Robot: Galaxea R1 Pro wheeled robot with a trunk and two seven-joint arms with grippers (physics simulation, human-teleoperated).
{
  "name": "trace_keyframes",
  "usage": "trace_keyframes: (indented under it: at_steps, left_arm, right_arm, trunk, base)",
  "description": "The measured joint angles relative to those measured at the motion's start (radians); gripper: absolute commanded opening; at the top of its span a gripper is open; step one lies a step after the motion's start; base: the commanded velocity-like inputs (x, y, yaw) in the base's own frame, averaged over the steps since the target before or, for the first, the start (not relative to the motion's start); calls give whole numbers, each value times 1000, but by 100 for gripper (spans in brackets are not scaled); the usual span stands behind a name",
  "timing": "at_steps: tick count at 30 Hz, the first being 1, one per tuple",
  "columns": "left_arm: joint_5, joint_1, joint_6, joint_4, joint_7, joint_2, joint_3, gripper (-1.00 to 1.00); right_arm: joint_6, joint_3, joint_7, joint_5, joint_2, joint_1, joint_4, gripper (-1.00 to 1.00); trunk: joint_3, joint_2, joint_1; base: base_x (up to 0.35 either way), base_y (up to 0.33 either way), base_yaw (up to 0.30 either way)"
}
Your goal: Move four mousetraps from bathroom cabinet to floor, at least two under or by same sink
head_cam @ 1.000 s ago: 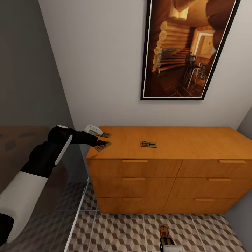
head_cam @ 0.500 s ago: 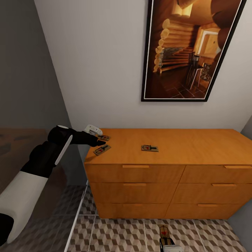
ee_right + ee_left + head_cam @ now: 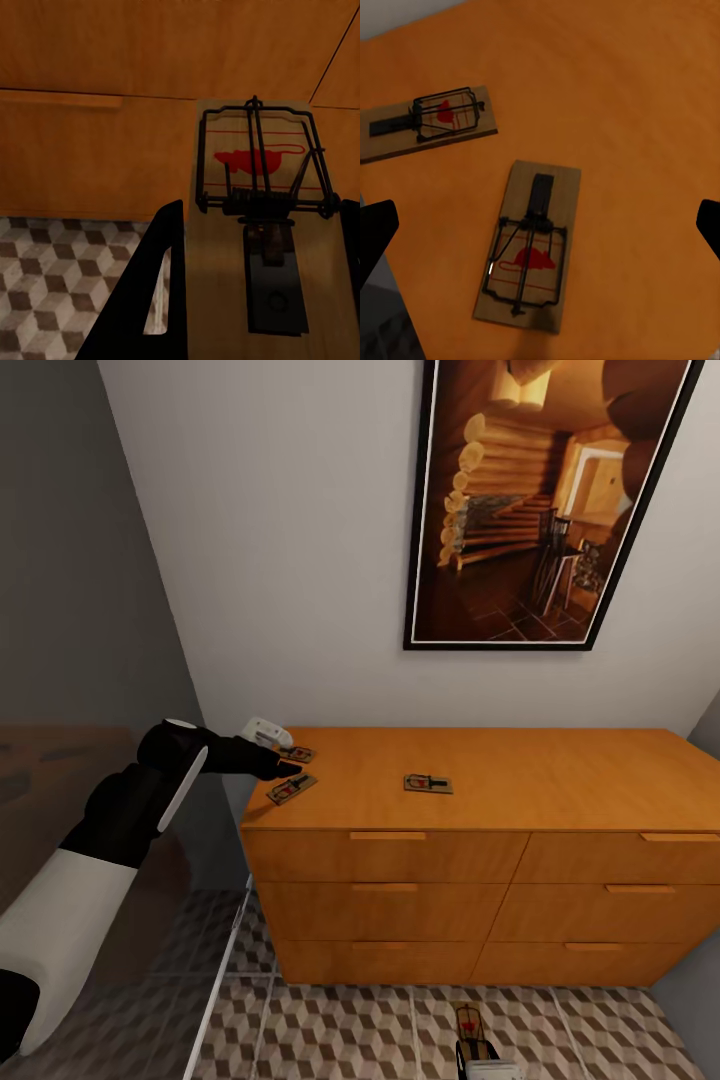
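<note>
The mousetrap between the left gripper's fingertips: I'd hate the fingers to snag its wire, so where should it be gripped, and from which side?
Probably across the mousetrap's two long board edges, coming straight down from above. It lies flat on the cabinet top, so only its thin sides are free. The left gripper is open with a fingertip on either side; closing near the bare end, away from the red mark, should avoid the wire.

Black left arm [image 3: 130, 810], white forearm shell, white-capped end effector [image 3: 285, 752]
</note>
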Motion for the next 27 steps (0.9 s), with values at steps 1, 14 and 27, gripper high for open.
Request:
trace_keyframes:
  at_steps: [1, 14, 27]
  left_arm:
    - [0, 0, 0, 2, 0, 0, 0, 100]
    - [0, 1, -3, 30, -1, 0, -2, 100]
    - [0, 1, -20, 45, -2, -1, -34, 100]
  right_arm:
    - [0, 0, 0, 0, 0, 0, 0, -100]
    - [0, 0, 0, 0, 0, 0, 0, -100]
    - [0, 0, 0, 0, 0, 0, 0, -100]
  trunk:
    - [0, 0, 0]
    - [-13, 0, 0]
    - [-22, 0, 0]
  base:
    - [0, 0, 0]
    - [0, 0, 0]
    - [0, 0, 0]
